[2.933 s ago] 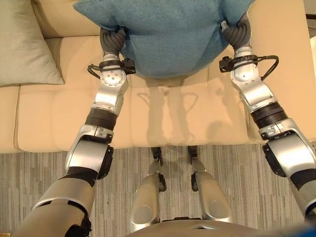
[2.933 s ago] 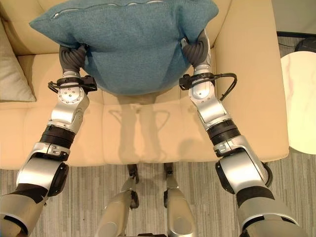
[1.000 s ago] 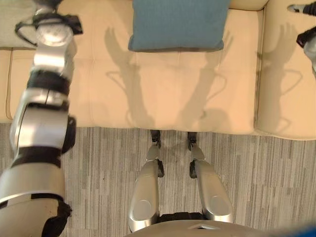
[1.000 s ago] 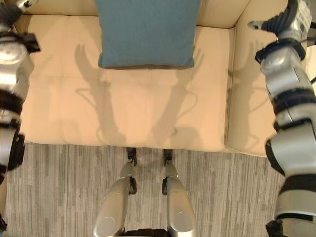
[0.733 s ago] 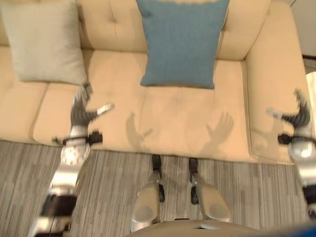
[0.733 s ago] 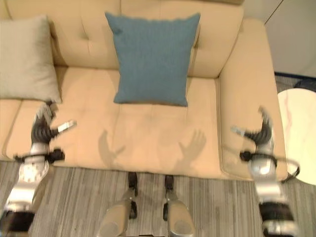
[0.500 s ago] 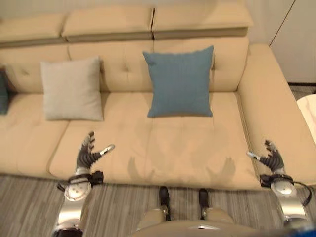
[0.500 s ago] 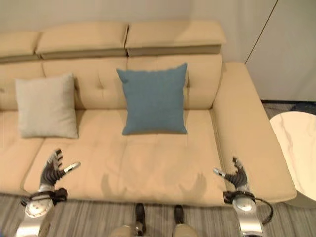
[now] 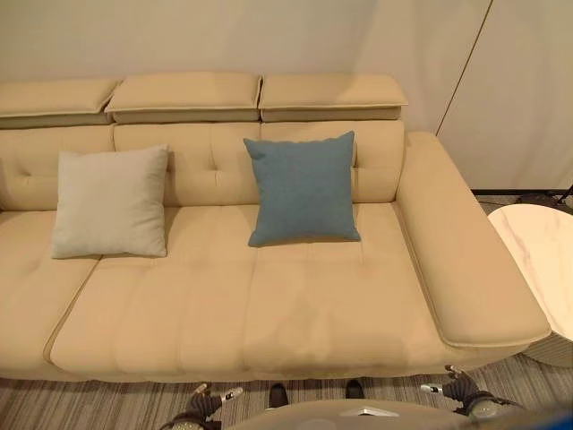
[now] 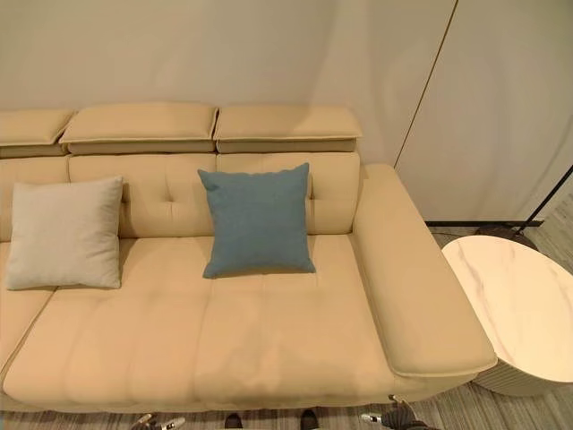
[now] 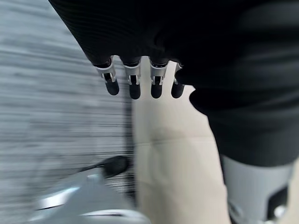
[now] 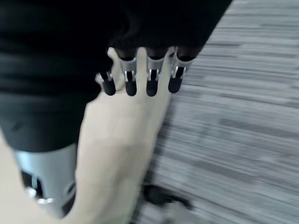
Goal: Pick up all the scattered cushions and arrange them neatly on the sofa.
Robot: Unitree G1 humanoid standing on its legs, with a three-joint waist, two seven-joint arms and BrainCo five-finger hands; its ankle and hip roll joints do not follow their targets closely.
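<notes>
Fingers (image 11: pixel 135 88) of both hands hang straight and empty in the wrist views, while the eye views show a square teal fabric cushion (image 9: pixel 303 189) and a square beige fabric cushion (image 9: pixel 111 203) upright against the cream leather sofa (image 9: pixel 295 313) backrest.

A round white marble-topped side table (image 10: pixel 515 309) is standing just beside one end of the seating. It is resting on grey striped flooring (image 12: pixel 233 116), before a plain beige wall (image 10: pixel 224 54).

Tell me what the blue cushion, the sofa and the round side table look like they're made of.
Blue cushion: woven fabric, matte, with a faint weave texture. Sofa: smooth beige upholstery, likely leather or faux leather, judging by its soft sheen and tufted, stitched seams. Side table: pale top with faint veins, marble or a marble-look surface; which one can't be told.
</notes>
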